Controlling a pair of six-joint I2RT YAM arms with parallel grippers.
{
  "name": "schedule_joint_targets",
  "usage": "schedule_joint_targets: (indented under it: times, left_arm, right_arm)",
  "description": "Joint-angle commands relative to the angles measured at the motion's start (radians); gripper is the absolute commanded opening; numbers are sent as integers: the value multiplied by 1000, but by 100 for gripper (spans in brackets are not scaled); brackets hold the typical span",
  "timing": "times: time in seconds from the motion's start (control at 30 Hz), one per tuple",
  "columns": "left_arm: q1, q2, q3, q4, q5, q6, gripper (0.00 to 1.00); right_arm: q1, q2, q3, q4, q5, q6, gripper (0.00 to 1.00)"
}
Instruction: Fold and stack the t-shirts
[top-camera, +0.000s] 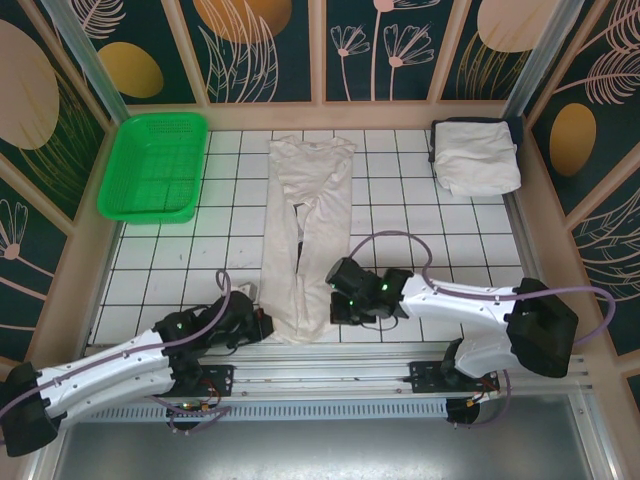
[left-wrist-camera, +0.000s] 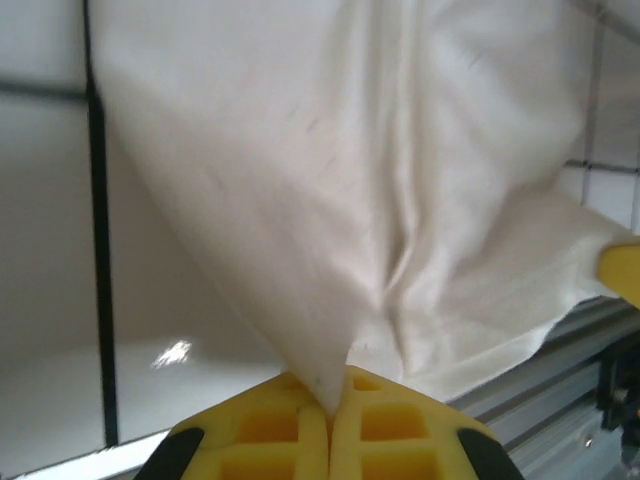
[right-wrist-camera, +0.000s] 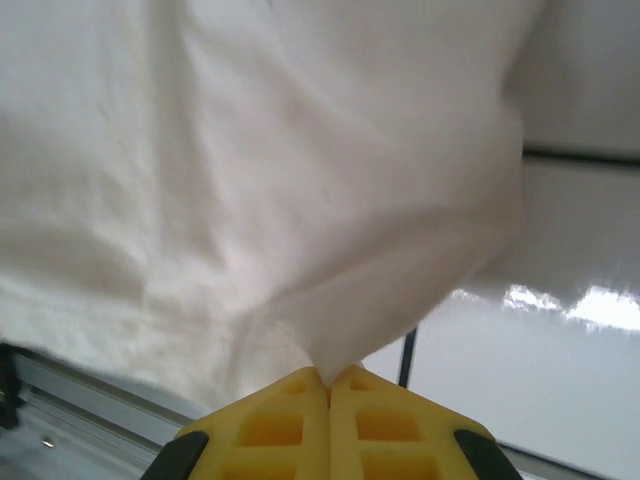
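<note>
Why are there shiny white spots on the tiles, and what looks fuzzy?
Left wrist: a glossy tile reflects light; the t-shirt is blurry up close. Right wrist: stronger glare on the tiles, cloth washed out. Top external: sharp, evenly lit.

Top external: from above and behind the arm bases, looking down across the whole tiled desk (top-camera: 400, 210). Wrist views: mounted behind left tool (left-wrist-camera: 330, 395) and right tool (right-wrist-camera: 328, 380), facing forward, very close to the t-shirt (left-wrist-camera: 350, 150); near hem shared with top.
</note>
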Motion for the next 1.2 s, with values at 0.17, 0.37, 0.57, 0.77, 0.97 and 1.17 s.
schedule_joint_targets:
  times: [0.17,0.37,0.57,0.77,0.97,1.17]
  left_arm:
    - [328,375,345,115,-81,332,0]
    - [549,681,571,216,34,454,0]
    - [617,974,788,179,147,524,0]
    - [648,1119,845,186,200,544,0]
    - [673,1184,876,177,186,562,0]
    - [683,1229,927,161,193,588,10]
  right_arm:
    - [-266,87,237,44,2,-255,0]
    - [-455,322,457,95,-53,-416,0]
    - [-554,542,670,48,-131,-490,0]
    - [-588,637,737,21,-149,-497,0]
    - [-609,674,723,46,-171,-489,0]
    - [-621,719,742,49,-165,-496,5]
